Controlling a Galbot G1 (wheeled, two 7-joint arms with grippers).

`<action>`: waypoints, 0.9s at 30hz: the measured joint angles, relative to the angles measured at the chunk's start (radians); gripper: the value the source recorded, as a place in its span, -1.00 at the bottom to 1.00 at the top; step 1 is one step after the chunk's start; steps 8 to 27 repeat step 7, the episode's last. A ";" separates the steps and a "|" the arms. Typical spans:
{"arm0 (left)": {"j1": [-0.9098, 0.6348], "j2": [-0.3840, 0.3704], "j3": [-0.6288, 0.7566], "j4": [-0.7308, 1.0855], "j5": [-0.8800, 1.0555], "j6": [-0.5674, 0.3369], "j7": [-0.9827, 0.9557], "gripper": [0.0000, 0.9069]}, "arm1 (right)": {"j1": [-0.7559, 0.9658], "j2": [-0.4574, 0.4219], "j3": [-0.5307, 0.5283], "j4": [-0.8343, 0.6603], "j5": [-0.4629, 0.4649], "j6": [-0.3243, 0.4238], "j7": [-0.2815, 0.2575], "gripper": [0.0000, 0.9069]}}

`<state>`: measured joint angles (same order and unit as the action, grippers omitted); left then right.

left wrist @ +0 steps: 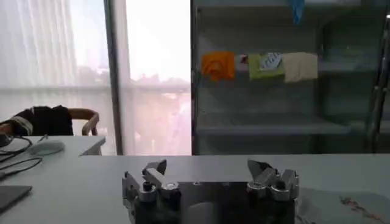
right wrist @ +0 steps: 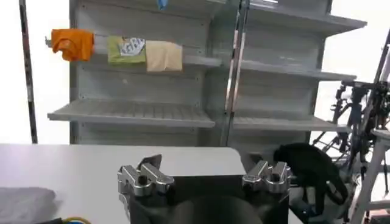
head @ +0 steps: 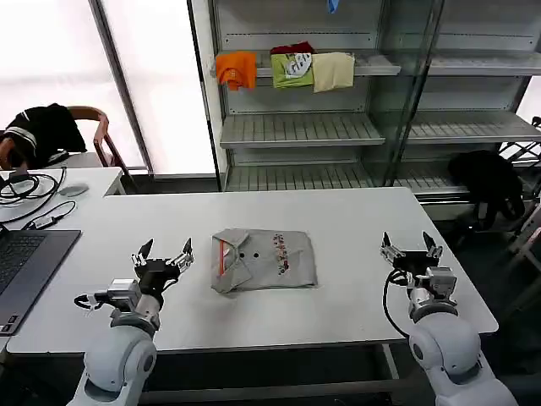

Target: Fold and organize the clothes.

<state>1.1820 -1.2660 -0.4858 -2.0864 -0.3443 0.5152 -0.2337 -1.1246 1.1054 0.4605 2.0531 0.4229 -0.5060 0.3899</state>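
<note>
Head view: a wide white table point(head: 355, 228) stands before grey metal shelving point(head: 300, 127), with bright windows on the left. On an upper shelf lie four folded garments: an orange one point(head: 236, 69), a dark red one, a green one point(head: 292, 69) and a cream one point(head: 333, 71). A black garment point(head: 489, 182) is draped at the right. A dark laptop point(head: 21, 262) sits at the table's left edge, with black cables point(head: 30, 186) beyond it. A light grey short-sleeved cotton shirt point(head: 264, 260) with an orange-lined collar and a small multicoloured chest print lies folded at the table's centre. The left gripper point(head: 165, 251) hovers just left of the shirt, fingers spread, clear of the cloth. The right gripper point(head: 410, 245) is well to the shirt's right, fingers also spread, holding nothing.

Left wrist view: the left gripper point(left wrist: 207, 168) with its two fingers apart, over the white tabletop. A patch of the grey shirt point(left wrist: 350, 204) shows beside it, not touched. Shelving and the four coloured garments lie beyond.

Right wrist view: the right gripper point(right wrist: 207, 167) with fingers wide, empty. A corner of the grey shirt point(right wrist: 24, 204) lies on the table, apart from the fingers. The black garment point(right wrist: 311, 167) is near the table's end.
</note>
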 measured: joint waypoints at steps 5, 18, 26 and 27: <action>0.005 -0.001 0.002 -0.007 -0.001 0.004 -0.001 1.00 | -0.010 -0.001 0.007 0.009 0.001 0.000 0.000 1.00; 0.006 -0.001 0.001 -0.011 -0.002 0.006 -0.002 1.00 | -0.015 -0.001 0.010 0.013 0.002 0.000 -0.001 1.00; 0.006 -0.001 0.001 -0.011 -0.002 0.006 -0.002 1.00 | -0.015 -0.001 0.010 0.013 0.002 0.000 -0.001 1.00; 0.006 -0.001 0.001 -0.011 -0.002 0.006 -0.002 1.00 | -0.015 -0.001 0.010 0.013 0.002 0.000 -0.001 1.00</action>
